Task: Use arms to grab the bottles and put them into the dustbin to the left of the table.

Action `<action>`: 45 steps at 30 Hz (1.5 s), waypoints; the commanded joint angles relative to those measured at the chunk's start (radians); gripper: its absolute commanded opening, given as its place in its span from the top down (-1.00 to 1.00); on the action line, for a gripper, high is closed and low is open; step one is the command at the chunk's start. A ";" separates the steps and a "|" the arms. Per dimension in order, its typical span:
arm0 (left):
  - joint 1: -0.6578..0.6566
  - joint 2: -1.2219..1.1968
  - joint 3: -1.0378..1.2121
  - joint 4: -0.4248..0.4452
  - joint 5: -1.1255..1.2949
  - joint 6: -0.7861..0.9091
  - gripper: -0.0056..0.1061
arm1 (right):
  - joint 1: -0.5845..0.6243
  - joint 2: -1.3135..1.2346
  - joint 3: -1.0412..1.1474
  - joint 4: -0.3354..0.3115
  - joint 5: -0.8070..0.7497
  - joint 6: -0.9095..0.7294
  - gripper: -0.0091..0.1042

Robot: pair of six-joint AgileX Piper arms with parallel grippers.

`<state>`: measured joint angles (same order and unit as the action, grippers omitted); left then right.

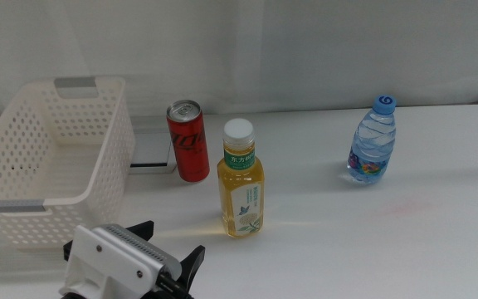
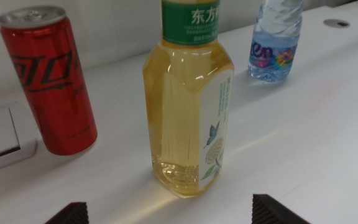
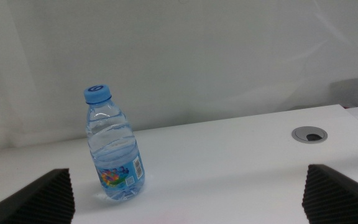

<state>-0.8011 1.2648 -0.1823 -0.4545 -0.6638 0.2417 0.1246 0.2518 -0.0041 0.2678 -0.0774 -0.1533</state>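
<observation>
Nearest, at the bottom edge of the middle view: left gripper (image 1: 173,253), jaws spread wide, nothing between them, low over the table (image 1: 405,249). In its wrist view only the two dark jaw tips show, well apart, with the tea bottle (image 2: 188,106) centred in the gap ahead.

Next out: tea bottle (image 1: 240,178) upright, white cap on, long axis vertical, standing on the table just beyond the left gripper and slightly to its right. Not yet touched. Judgement: the left arm is much the nearer; a straight advance would put the jaws either side of the bottle's body.

Behind and left of it: red cola can (image 1: 188,141), upright, apart from the bottle. Dustbin (image 1: 23,203) stands further left, seemingly empty.

Far right: water bottle (image 1: 373,141), upright, well apart from the others. The right wrist view faces it (image 3: 114,146); right gripper (image 3: 188,196) is also spread wide, holding nothing, and out of the middle view.
</observation>
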 commanded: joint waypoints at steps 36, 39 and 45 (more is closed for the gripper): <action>-0.005 0.609 -0.484 -0.033 -0.187 -0.044 -0.73 | -0.005 -0.005 0.034 0.004 -0.012 -0.004 -0.98; -0.005 0.631 -0.516 -0.078 -0.182 -0.044 -0.73 | -0.005 -0.005 0.034 0.004 -0.012 -0.004 -0.98; -0.005 0.663 -0.544 -0.129 -0.171 -0.033 -0.73 | -0.005 -0.005 0.034 0.004 -0.012 -0.004 -0.98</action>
<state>-0.8011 1.9196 -0.7190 -0.5471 -0.8355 0.2084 0.1246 0.2518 -0.0041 0.2788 -0.0774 -0.1533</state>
